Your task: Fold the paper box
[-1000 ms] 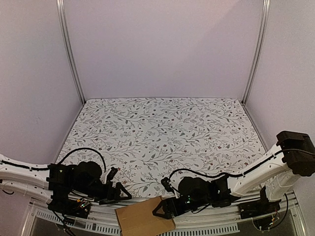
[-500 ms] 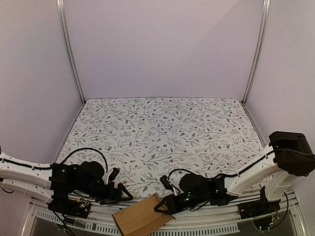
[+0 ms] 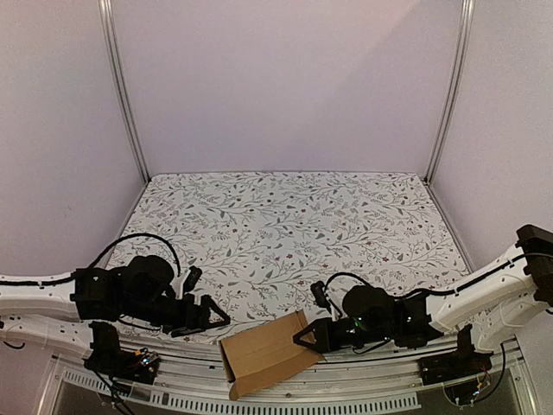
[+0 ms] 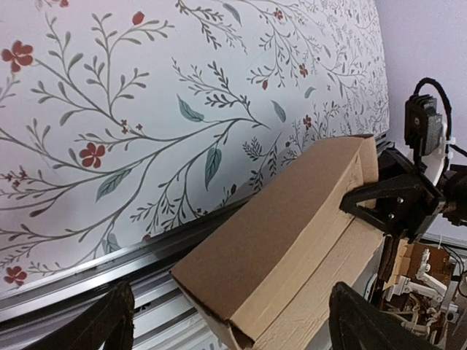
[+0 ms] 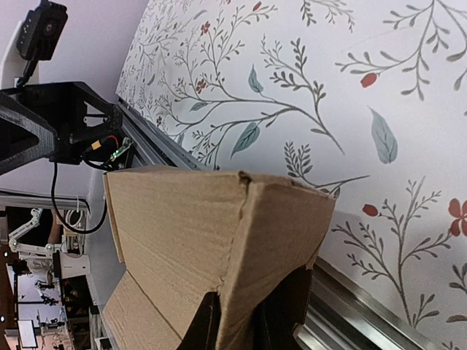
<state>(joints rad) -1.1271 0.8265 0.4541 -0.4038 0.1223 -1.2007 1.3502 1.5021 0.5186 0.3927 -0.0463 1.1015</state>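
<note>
The paper box (image 3: 263, 354) is a plain brown cardboard piece, partly folded, lying tilted over the table's near edge between the two arms. My right gripper (image 3: 304, 337) is shut on its right end. In the right wrist view the two fingers pinch a folded cardboard wall (image 5: 190, 226) at my right gripper (image 5: 244, 317). My left gripper (image 3: 210, 322) stands open just left of the box without touching it. From the left wrist, the box (image 4: 292, 233) lies ahead between the spread fingers of my left gripper (image 4: 230, 328), its open end facing me, with the right gripper (image 4: 394, 204) at its far end.
A floral tablecloth (image 3: 285, 233) covers the table. A metal rail (image 4: 109, 270) runs along the near edge under the box. Plain walls and two upright metal posts (image 3: 121, 86) close in the back and sides.
My right gripper has shut on the box's right end and carried it right and up toward the table. The left arm has risen slightly, its gripper still open.
</note>
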